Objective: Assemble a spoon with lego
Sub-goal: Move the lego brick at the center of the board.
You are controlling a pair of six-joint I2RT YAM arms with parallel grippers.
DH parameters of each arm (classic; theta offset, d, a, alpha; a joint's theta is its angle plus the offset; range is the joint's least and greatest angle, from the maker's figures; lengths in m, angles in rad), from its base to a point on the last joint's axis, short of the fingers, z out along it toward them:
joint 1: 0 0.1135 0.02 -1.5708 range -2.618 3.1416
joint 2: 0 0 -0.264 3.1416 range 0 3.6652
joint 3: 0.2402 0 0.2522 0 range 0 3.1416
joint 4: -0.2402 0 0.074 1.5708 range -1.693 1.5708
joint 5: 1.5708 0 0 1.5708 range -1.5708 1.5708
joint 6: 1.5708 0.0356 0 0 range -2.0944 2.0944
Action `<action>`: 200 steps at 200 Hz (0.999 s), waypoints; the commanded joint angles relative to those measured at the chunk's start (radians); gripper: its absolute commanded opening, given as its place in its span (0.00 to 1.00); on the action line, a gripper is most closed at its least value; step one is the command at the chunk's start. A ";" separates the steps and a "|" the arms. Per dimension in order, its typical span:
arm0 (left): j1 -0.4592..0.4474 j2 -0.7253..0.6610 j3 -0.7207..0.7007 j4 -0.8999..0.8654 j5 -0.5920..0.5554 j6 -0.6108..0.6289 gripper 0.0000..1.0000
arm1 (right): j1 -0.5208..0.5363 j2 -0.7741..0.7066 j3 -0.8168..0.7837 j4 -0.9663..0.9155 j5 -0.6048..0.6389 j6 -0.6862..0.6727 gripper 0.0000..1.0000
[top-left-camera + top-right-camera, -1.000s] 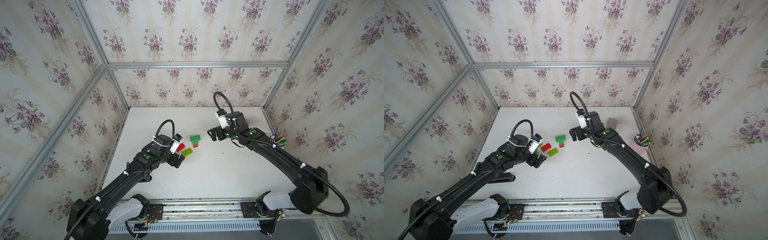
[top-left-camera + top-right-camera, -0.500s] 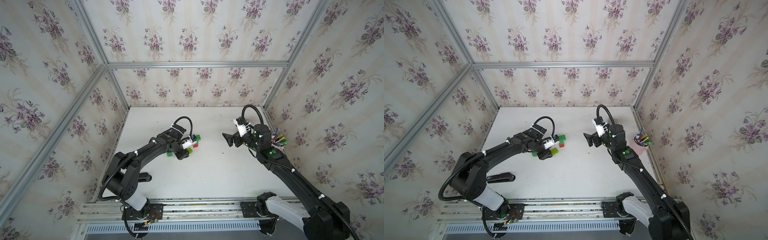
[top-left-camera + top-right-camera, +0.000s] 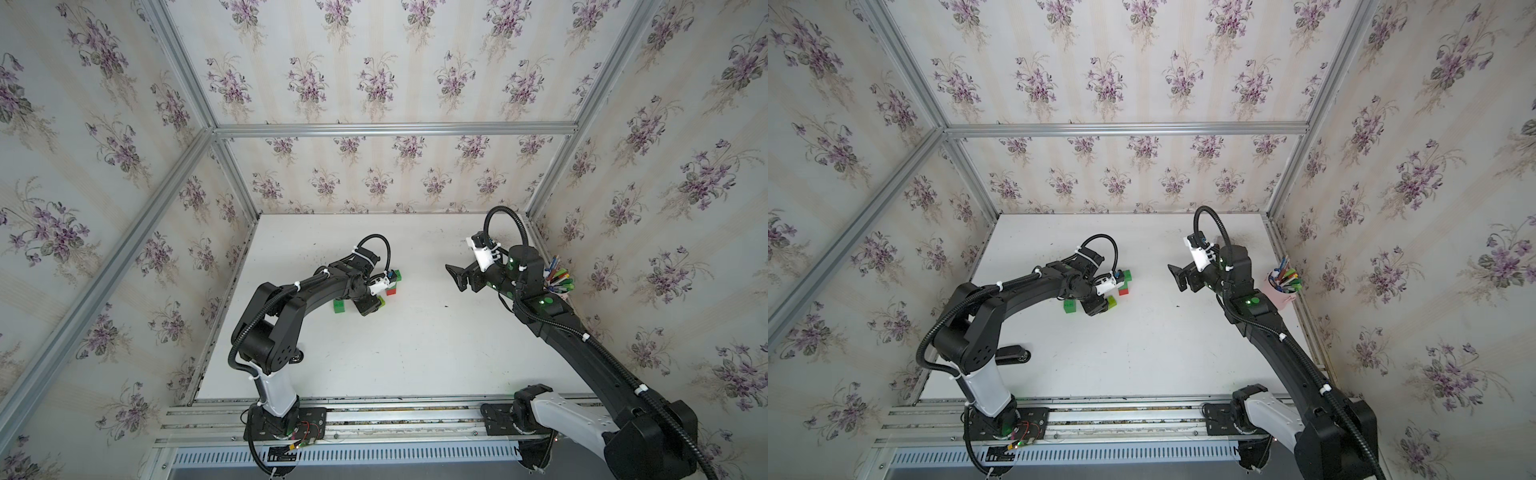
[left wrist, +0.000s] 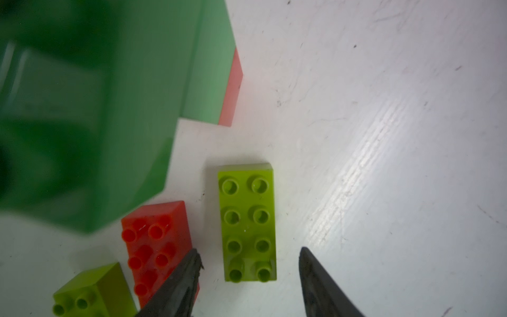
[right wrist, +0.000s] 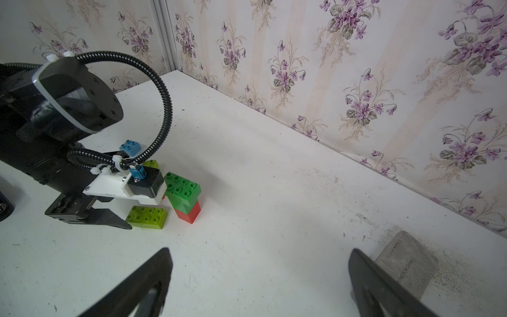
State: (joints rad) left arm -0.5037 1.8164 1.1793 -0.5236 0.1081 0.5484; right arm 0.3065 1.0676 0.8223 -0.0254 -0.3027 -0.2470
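Since a second ago the right arm has been drawn back from the bricks toward the right edge of the worktop (image 3: 415, 353), and the left gripper (image 4: 248, 249) has been brought low over the lime oblong brick (image 4: 247, 222). Its jaws are held apart astride that brick's long sides, with a gap on each side, so nothing is gripped yet. The right gripper (image 5: 260, 251) is spread wide and empty, near a grey block (image 5: 403, 263). The partly built spoon (image 5: 183, 192), a wide dark green brick on a green and red stem, is seen near the middle of the worktop, just beside the lime brick. For a sound pick, the jaws should be centred before closing, since one finger (image 4: 178, 282) lies right by the red oblong brick (image 4: 156, 241), which could be nudged. The brick is best lifted level, to be pressed squarely onto the green studs.
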 commanded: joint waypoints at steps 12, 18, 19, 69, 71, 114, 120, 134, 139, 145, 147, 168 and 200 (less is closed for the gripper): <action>0.006 0.022 0.006 0.004 -0.004 0.043 0.57 | -0.001 0.003 0.015 -0.003 -0.002 -0.031 1.00; 0.007 0.025 0.005 0.004 -0.001 0.046 0.56 | -0.001 0.000 0.015 -0.005 -0.002 -0.032 1.00; 0.007 0.025 0.005 0.004 0.000 0.046 0.56 | -0.001 0.000 0.015 -0.005 -0.002 -0.031 1.00; 0.006 0.026 -0.025 0.020 0.019 0.032 0.43 | -0.001 -0.007 0.022 -0.015 0.001 -0.039 1.00; 0.006 0.025 -0.027 0.020 0.018 0.032 0.43 | -0.001 -0.007 0.023 -0.014 0.001 -0.040 0.99; 0.002 -0.003 -0.072 0.044 -0.002 0.025 0.39 | -0.001 -0.013 0.018 -0.017 0.006 -0.042 1.00; 0.002 -0.012 -0.079 0.052 -0.004 0.023 0.38 | -0.001 -0.015 0.016 -0.014 0.008 -0.042 1.00; 0.001 -0.032 -0.096 0.067 0.003 0.018 0.37 | -0.001 -0.018 0.014 -0.014 0.008 -0.045 0.99; 0.001 -0.039 -0.103 0.073 0.007 0.020 0.37 | -0.001 -0.018 0.013 -0.014 0.010 -0.046 0.99; -0.002 -0.046 -0.111 0.079 0.014 0.024 0.35 | -0.001 -0.018 0.010 -0.015 0.009 -0.048 0.99; -0.002 -0.048 -0.114 0.081 0.015 0.025 0.35 | -0.001 -0.019 0.009 -0.015 0.010 -0.050 0.99; -0.011 -0.061 -0.134 0.086 0.023 0.029 0.31 | -0.001 -0.028 -0.003 -0.014 -0.002 -0.061 0.99; -0.048 -0.103 -0.180 0.087 0.062 0.040 0.26 | -0.001 -0.043 -0.032 -0.050 -0.072 -0.147 0.99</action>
State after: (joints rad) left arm -0.5255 1.7443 1.0252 -0.4458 0.1181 0.5663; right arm 0.3065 1.0328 0.8005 -0.0494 -0.3058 -0.2955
